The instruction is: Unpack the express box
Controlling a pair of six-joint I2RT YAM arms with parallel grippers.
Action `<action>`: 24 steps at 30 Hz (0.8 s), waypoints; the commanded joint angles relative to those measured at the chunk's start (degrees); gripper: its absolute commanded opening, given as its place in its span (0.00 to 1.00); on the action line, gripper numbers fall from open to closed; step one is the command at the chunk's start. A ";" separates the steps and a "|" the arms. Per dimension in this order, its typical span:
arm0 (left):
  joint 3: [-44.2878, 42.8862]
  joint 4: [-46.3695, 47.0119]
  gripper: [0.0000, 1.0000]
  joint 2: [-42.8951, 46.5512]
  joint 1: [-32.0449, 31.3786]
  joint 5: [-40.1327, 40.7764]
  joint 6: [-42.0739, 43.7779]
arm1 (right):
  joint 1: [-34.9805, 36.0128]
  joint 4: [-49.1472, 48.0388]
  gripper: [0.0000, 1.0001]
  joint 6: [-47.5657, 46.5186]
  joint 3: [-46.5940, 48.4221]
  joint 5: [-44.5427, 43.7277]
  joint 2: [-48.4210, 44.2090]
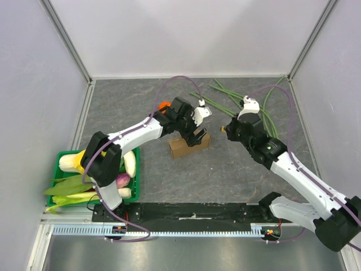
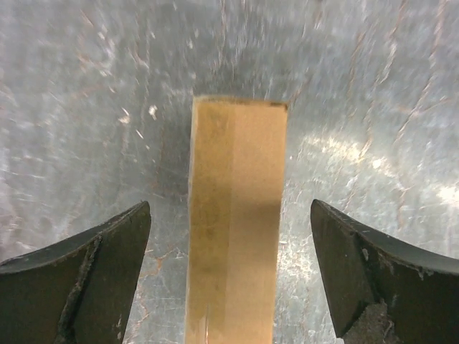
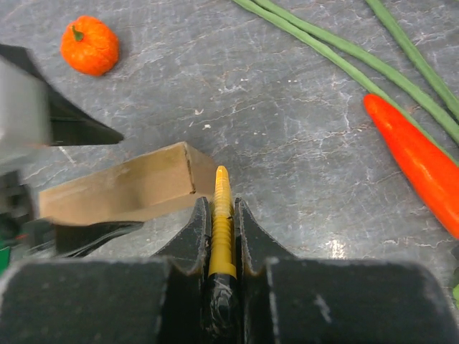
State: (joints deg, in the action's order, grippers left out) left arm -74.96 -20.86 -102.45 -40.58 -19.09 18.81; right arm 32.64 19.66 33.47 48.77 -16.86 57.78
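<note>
The flat brown cardboard box lies on the grey table beneath the spread left hand, likely for bracing, while the right hand pinches a ridged yellow tool aimed at its end.

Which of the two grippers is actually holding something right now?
The right gripper: its jaws are shut on a slim yellow ribbed tool. The left gripper stands open, the express box between its jaws with a gap on each side.
</note>
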 commanded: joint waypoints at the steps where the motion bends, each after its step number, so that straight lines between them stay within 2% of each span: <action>1: -2.92 4.25 0.98 8.48 -0.12 -3.58 -4.39 | -0.56 1.17 0.00 0.45 4.22 -3.26 4.69; 6: 0.24 9.08 0.98 15.26 -0.12 1.93 -8.95 | -2.40 -1.11 0.01 0.01 6.59 -2.22 11.73; 9: 3.93 12.77 0.99 20.96 -0.03 5.81 -13.51 | -4.33 -7.17 0.00 -1.21 7.21 3.82 16.04; 15: 8.33 13.66 0.99 30.02 0.23 10.38 -17.83 | -6.80 -14.99 0.00 -0.69 12.92 8.85 23.85; 20: 11.58 12.07 0.99 33.63 1.11 11.44 -23.19 | -7.24 -17.37 0.00 1.41 18.45 13.60 31.50; 22: 13.77 12.34 1.00 34.69 2.87 9.26 -28.37 | -7.86 -19.30 0.03 3.26 18.99 16.76 35.88; 24: 14.66 11.73 1.00 34.78 4.53 4.71 -32.15 | -9.34 -24.04 0.06 5.36 18.99 23.61 38.88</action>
State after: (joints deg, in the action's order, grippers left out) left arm -62.67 -9.76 -68.75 -38.74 -10.24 -2.68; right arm 25.21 3.33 34.96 66.13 -3.88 90.85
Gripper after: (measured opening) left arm 0.993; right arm 0.136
